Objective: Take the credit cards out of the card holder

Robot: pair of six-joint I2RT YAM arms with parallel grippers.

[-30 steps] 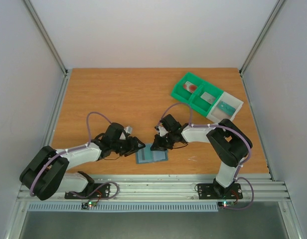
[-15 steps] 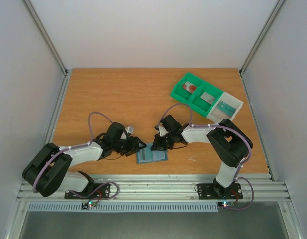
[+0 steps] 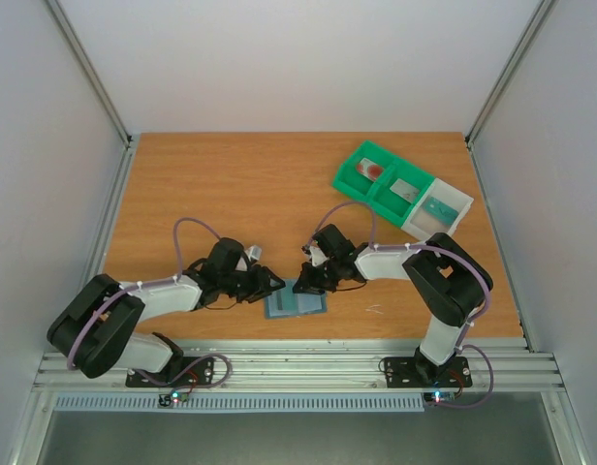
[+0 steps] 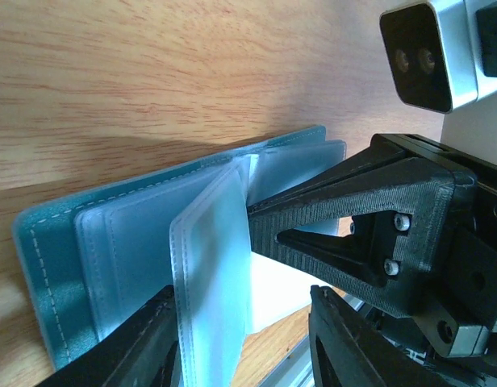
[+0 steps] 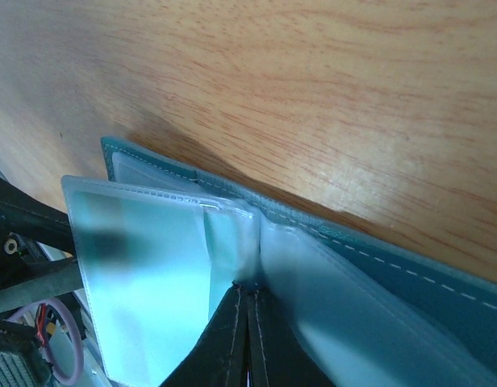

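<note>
The slate-blue card holder lies open near the table's front edge. One of its clear sleeves stands upright between the fingers of my left gripper. The sleeve is close to one finger, with a gap to the other, so the gripper is open. My right gripper is shut, and its tips press on the fold of the sleeves at the holder's spine. I cannot tell whether the raised sleeve holds a card. Three credit cards lie in the bins: reddish, grey and teal.
Two green bins and a white bin stand in a row at the back right of the wooden table. The metal rail with both arm bases runs just in front of the holder.
My left gripper has edged right towards the holder and its jaws have narrowed around the raised sleeve. The right arm and the holder have stayed put.
</note>
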